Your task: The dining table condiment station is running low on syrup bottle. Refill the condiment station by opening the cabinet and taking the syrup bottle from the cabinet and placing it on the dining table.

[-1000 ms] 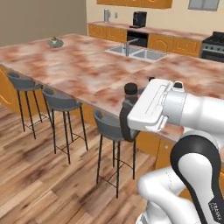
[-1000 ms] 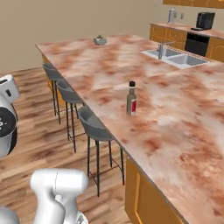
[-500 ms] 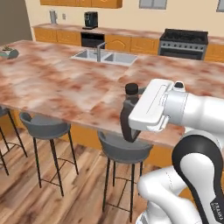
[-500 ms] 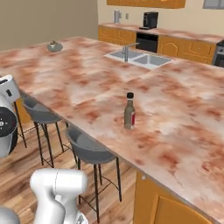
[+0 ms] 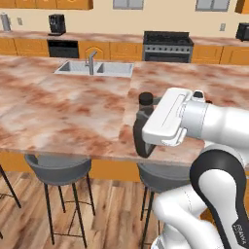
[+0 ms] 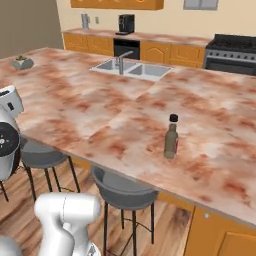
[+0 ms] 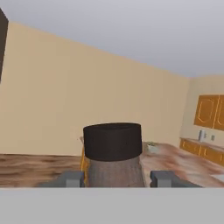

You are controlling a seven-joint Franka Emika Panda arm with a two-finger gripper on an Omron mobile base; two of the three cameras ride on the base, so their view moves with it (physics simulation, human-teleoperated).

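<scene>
My gripper [image 5: 144,132] is shut on the syrup bottle [image 5: 145,99], a dark bottle with a black cap held upright at the near edge of the dining table [image 5: 73,109]. In the hand view the bottle's cap [image 7: 112,140] stands between my two fingertips [image 7: 72,178]. The marbled dining table [image 6: 90,107] has an inset steel sink [image 6: 132,69]. Orange wall cabinets [image 6: 117,4] hang on the far wall; I cannot tell which of them is the task's cabinet.
An olive-green bottle [image 6: 171,137] with a red label stands on the table near its front edge. Grey stools [image 5: 58,168] [image 6: 125,190] line the near side. A stove [image 5: 168,46], a coffee machine [image 5: 57,23] and low cabinets sit along the back wall.
The base has driven and turned, so the left base view now faces the long side of the table squarely. The bottle stays in my gripper.
</scene>
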